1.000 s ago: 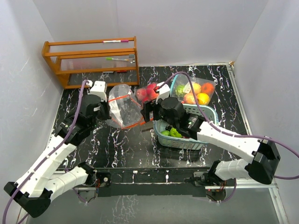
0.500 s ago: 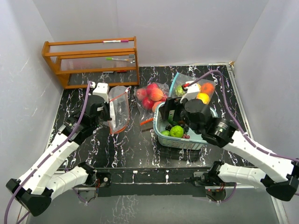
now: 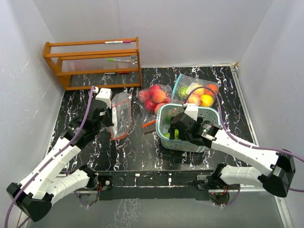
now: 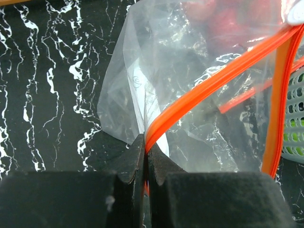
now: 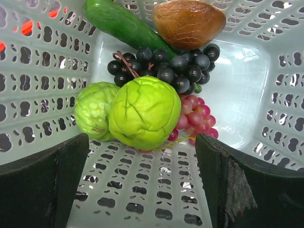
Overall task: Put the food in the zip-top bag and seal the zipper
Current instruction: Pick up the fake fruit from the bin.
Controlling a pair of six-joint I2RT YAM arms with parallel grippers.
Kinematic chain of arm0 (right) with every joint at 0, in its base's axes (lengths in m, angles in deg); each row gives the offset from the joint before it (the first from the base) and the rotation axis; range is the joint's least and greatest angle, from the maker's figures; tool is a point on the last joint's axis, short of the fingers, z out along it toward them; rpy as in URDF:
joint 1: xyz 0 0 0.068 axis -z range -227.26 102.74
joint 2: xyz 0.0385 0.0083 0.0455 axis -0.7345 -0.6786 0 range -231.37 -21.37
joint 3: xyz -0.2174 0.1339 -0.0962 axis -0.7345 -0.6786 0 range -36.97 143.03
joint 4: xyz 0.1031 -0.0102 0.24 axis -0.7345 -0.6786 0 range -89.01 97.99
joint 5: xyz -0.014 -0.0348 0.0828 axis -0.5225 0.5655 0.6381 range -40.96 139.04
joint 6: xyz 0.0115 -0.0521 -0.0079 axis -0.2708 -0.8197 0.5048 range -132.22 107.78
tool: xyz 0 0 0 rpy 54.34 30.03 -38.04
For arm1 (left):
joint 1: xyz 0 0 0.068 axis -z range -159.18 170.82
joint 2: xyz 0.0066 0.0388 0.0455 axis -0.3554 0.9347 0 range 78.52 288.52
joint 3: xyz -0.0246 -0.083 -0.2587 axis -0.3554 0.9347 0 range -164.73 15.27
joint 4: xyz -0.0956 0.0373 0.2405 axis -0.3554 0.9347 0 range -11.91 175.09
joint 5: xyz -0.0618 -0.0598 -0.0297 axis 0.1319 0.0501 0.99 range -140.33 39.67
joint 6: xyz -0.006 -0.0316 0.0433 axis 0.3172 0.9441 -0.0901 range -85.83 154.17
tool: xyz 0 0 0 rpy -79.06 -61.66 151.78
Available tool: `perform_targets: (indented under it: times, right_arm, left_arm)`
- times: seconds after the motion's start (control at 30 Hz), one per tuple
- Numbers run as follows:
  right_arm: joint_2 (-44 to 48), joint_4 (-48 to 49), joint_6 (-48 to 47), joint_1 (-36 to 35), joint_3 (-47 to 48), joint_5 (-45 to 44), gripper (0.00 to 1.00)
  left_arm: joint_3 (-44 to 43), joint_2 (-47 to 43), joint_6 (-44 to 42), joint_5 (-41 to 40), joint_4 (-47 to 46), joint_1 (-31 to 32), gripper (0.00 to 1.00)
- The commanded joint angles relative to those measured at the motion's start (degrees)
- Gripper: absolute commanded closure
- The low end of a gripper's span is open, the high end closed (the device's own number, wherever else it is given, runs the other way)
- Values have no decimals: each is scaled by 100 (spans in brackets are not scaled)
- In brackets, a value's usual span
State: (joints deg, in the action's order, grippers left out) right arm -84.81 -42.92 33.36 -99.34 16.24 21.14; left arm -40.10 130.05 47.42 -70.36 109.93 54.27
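- My left gripper [image 4: 145,156] is pinched tight on the orange zipper [image 4: 213,80] of the zip-top bag [image 3: 121,116], with only the strip between the fingertips.
- The bag stands on the table well left of the basket [image 3: 211,114]. Its long axis runs from the near side to the far side. From my fingertips the zipper slants up towards the basket.
- My right gripper [image 5: 142,185] hangs inside the basket, spread wide and holding nothing.
- Two bumpy green fruits [image 5: 145,111] lie side by side on the basket floor between my fingers, touching neither one.
- Dark grapes [image 5: 166,64] and pink grapes [image 5: 192,116] lie against them.
- A cucumber [image 5: 126,26] lies slantwise from the basket wall to the dark grapes, beside a brown piece [image 5: 189,21].
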Motion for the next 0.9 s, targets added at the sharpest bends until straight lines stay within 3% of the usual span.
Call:
perform_targets:
  times: [0.0, 0.17, 0.23, 0.4, 0.47, 0.7, 0.87]
  right_arm:
    - [-273, 542, 27, 255, -55, 191, 2]
    - [-654, 1558, -370, 713, -460, 747, 2]
    - [-775, 1786, -459, 975, -579, 1060, 6]
    - [-626, 1792, -460, 1092, -623, 1185, 53]
    - [-421, 1730, -491, 1089, -527, 1119, 61]
    - [325, 928, -927, 1087, 508, 679, 67]
    - [730, 1122, -1556, 1093, 1128, 1327, 67]
  left_arm:
    - [20, 18, 69, 244, -186, -24, 100]
    - [123, -7, 107, 357, -323, -29, 100]
    - [137, 24, 123, 413, -332, -25, 100]
    - [148, 112, 149, 496, -380, -29, 100]
    - [160, 142, 159, 524, -433, -31, 100]
    - [134, 440, 342, 840, -657, -28, 100]
    - [63, 695, 485, 1112, -906, -30, 100]
